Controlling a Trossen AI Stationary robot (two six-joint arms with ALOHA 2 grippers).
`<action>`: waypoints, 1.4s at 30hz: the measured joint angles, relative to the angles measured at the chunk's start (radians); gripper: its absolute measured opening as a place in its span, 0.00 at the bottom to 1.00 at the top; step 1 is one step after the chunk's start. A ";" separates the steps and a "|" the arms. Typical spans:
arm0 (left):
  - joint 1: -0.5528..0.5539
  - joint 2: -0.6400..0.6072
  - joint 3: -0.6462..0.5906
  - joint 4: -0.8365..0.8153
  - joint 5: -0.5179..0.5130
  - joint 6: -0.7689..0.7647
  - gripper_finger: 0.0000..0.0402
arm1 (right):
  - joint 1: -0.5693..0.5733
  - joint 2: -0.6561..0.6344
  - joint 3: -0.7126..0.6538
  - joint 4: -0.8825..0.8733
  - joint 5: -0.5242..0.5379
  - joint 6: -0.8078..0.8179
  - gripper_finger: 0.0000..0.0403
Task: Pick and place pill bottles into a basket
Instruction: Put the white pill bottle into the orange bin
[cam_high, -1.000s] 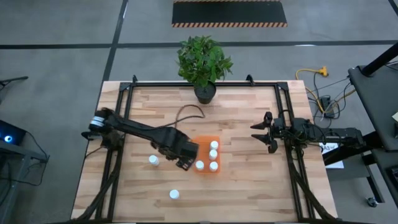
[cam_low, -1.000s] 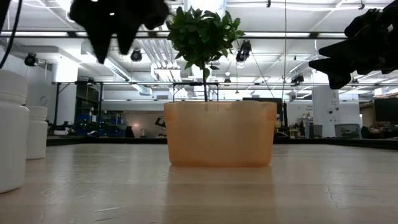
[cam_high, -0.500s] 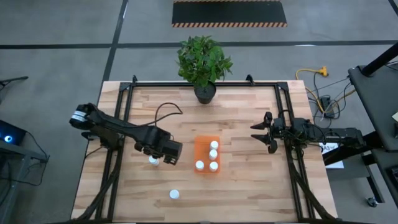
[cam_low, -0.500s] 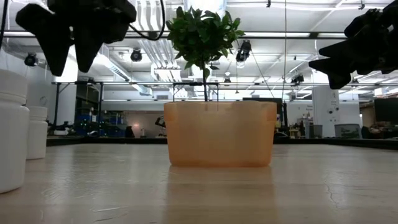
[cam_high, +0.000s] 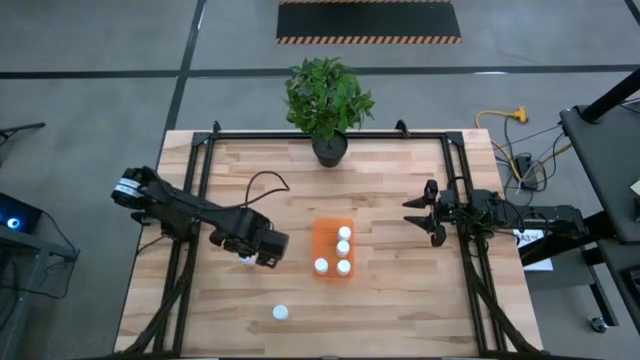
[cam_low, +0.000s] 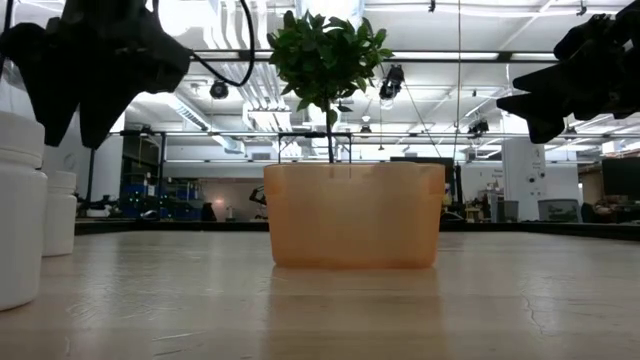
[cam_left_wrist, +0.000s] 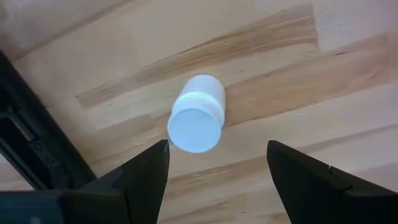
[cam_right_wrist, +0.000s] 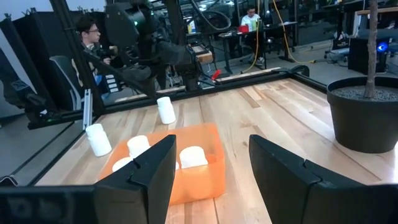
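Note:
The orange basket (cam_high: 331, 228) sits at the table's middle and holds several white pill bottles (cam_high: 343, 246). Two more bottles stand upright on the wood to its left: one (cam_left_wrist: 196, 115) under my left gripper, and one (cam_high: 280, 312) nearer the front edge. My left gripper (cam_left_wrist: 217, 171) is open and hovers above the first bottle, its fingers pointing down on either side of it without touching. In the high view the left gripper (cam_high: 257, 248) hides most of that bottle. My right gripper (cam_high: 432, 215) is open and empty, and waits right of the basket.
A potted plant (cam_high: 326, 105) stands at the table's far edge, behind the basket. A black frame rail (cam_left_wrist: 31, 149) runs along the table's left side, close to the left gripper. People sit beyond the table (cam_right_wrist: 87, 31). Bare wood lies between the basket and the right gripper.
My left gripper has gone from the basket's left side toward the table's left edge and come down a little. It now stands over the upright bottle left of the basket. The bottles and the basket have stayed where they were.

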 joint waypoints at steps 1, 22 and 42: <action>0.000 0.000 -0.007 0.008 0.000 0.000 0.63 | 0.000 0.000 0.000 0.000 0.000 0.000 0.48; -0.003 0.000 -0.122 0.095 0.037 0.011 0.63 | 0.000 0.000 0.000 0.000 0.000 0.000 0.48; -0.002 0.000 -0.157 0.118 0.038 0.038 0.59 | 0.000 0.000 0.000 0.000 0.000 0.000 0.48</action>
